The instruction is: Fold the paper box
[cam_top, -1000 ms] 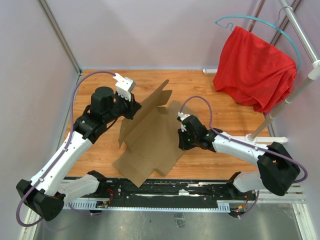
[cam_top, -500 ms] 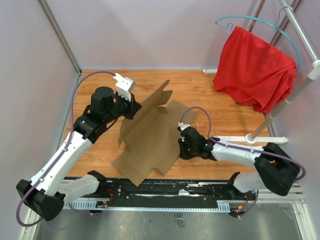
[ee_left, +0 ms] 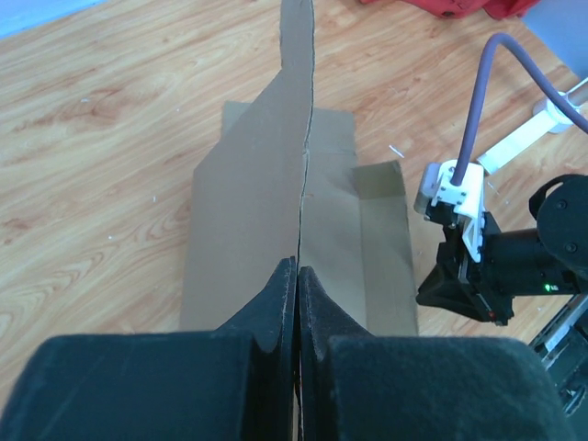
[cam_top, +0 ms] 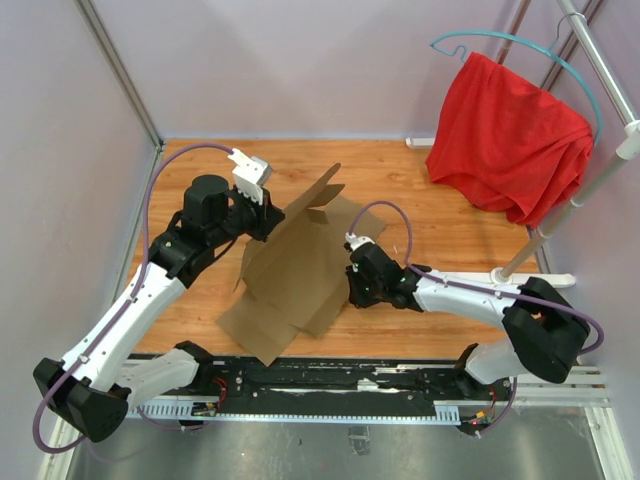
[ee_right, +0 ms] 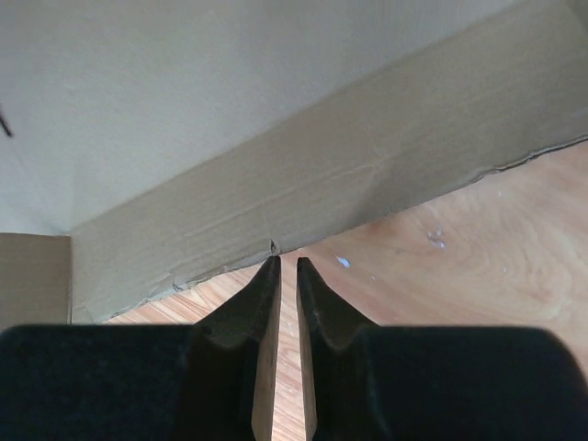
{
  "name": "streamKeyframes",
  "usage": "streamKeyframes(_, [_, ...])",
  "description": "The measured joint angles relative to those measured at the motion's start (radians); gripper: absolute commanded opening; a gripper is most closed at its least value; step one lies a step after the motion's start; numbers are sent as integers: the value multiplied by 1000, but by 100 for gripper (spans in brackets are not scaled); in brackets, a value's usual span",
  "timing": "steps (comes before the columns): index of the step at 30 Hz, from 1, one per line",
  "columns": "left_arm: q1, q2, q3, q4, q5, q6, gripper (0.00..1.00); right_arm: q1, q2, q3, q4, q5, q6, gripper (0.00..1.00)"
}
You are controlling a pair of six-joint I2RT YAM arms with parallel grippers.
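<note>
"Now that the paper box [cam_top: 285, 270] has slid to the left on the table [cam_top: 440, 210], how does it lie?"

"Middle of the table, a little left of centre. It is half up, with one long flap raised on edge toward the far side and the rest sloping down to the wood near the arm bases. A second ago its right panel reached further right and lay flatter. That side is now tucked in and tilted up."

"What moved it?"

"I'd say the right gripper [ee_right: 287, 262]. It has travelled in from the right and now sits low at the sheet's right edge, with its tips just at the cardboard. Its jaws stand nearly together with a thin slit between them and nothing in it. I judge it is nudging, not gripping."

"And the other one?"

"The left gripper [ee_left: 297, 268] hasn't shifted. It is pinched tight on the raised flap's edge."

"So, progress?"

"A wall is starting to rise, I think, but no corner is locked. It holds nothing yet, being still an open sheet."

"Anything else about?"

"A red cloth [cam_top: 505, 135] on a hanger, far right and well apart."
</note>
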Motion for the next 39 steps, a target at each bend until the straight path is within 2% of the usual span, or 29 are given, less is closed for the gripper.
streamKeyframes(6, [0, 0, 0, 0, 12, -10, 0, 0, 12, 84, 2, 11, -24, 14])
streamKeyframes(27, [0, 0, -18, 7, 79, -45, 0, 0, 294, 304, 53, -31, -94, 15])
streamKeyframes(29, [0, 0, -18, 9, 84, -51, 0, 0, 304, 321, 58, -34, -102, 19])
streamKeyframes(35, [0, 0, -18, 5, 61, -79, 0, 0, 259, 269, 99, -41, -142, 47])
streamKeyframes(39, [1, 0, -18, -2, 29, -102, 0, 0, 155, 169, 116, -58, -189, 51])
